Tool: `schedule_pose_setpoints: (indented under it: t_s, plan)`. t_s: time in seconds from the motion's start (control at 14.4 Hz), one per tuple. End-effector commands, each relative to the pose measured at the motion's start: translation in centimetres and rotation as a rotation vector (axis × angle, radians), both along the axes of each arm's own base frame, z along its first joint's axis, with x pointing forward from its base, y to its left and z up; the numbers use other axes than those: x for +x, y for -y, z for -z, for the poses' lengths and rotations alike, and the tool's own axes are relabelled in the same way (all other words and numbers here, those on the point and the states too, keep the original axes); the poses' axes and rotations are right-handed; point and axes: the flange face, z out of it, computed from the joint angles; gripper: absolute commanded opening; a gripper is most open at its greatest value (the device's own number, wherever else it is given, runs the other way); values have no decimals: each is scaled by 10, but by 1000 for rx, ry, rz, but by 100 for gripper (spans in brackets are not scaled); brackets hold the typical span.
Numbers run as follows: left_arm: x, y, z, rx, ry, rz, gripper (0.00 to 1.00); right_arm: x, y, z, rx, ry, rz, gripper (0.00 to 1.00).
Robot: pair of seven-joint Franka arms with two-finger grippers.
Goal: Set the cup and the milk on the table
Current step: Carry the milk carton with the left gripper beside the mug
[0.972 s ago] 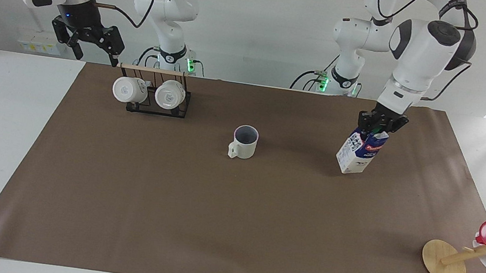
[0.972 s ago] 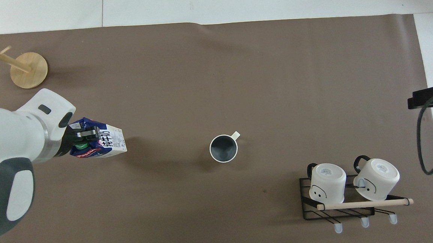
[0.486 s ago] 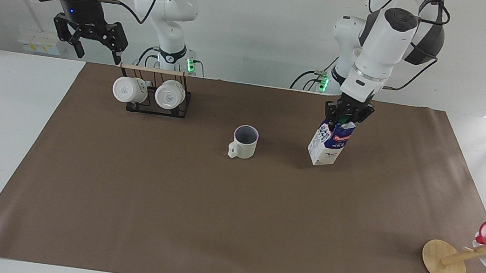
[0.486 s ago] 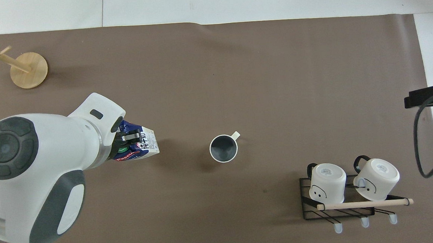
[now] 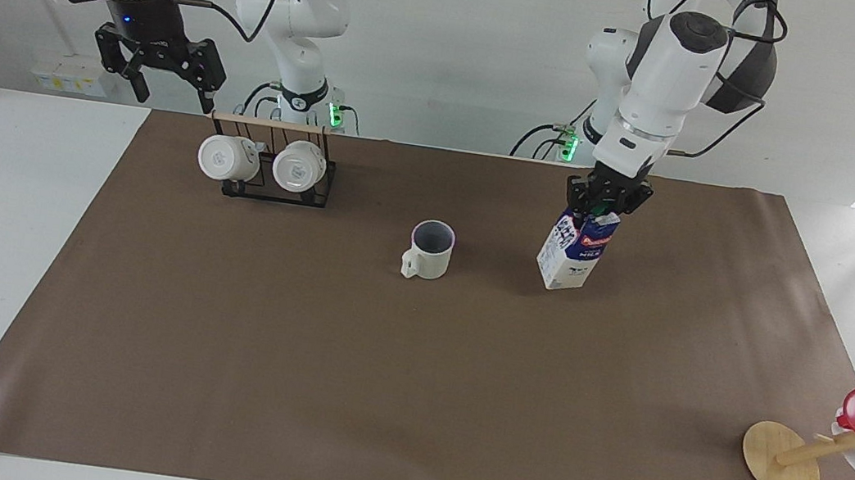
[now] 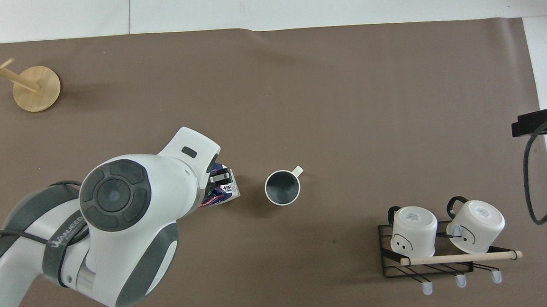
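While pinched at its top by the left end effector point(image 5: 606, 200), milk point(image 5: 575, 247) tilted, just beside cup point(image 5: 429, 249).

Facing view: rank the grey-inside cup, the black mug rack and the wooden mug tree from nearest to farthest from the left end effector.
From the left end effector, shut on the milk:
1. Cup, mid-mat, beside the milk.
2. Wooden mug tree, toward the left arm's end.
3. Black mug rack, toward the right arm's end.

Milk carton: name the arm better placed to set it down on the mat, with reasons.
Left. The left gripper already grips the milk carton by its top, tilted, low over the brown mat beside the cup. The right gripper waits high to the side of the mug rack.
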Motion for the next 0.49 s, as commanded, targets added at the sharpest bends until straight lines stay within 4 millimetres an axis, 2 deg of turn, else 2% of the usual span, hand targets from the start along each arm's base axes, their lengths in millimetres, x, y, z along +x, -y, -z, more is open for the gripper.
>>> schedule_pose_setpoints:
  t_s: [0.0, 0.21, 0.42]
  plan:
    - [1, 12, 8, -6, -3, -6, 48, -2, 2, -2, 1, -14, -21, 100]
    - [1, 12, 11, -2, 1, 1, 48, -6, 11, 1, -3, -34, -5, 100]
    - [-4, 17, 26, 5, 7, 18, 48, -10, 29, 1, 15, -55, 37, 100]
